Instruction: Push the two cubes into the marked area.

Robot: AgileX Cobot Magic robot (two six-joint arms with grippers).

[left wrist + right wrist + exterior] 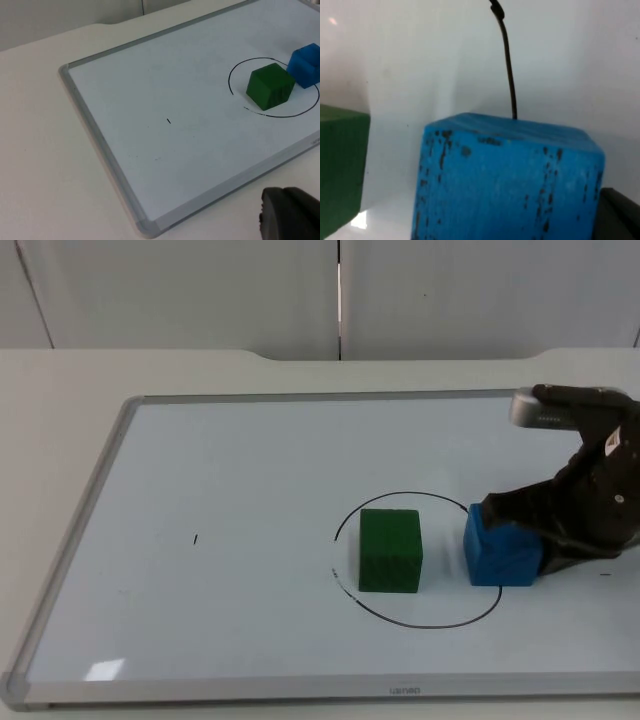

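Blue cube [501, 552] sat on circle line [400, 620], right gripper [520, 530] against it, finger state unclear. Green cube [390, 550] stood inside circle, whiteboard's [200, 460] front half.

A framed white whiteboard [200, 470] lies flat on the white table top [60, 390], and a hand-drawn black circle [345, 515] sits on the board toward its right, near its front edge. The green wooden cube [390, 550] stands inside the circle, left of the blue wooden cube [500, 552], which straddles the circle's right line, apart from the other. The black right gripper [535, 530] touches that cube's right side; the left gripper [290, 215] hangs over the table just off the board's front edge.
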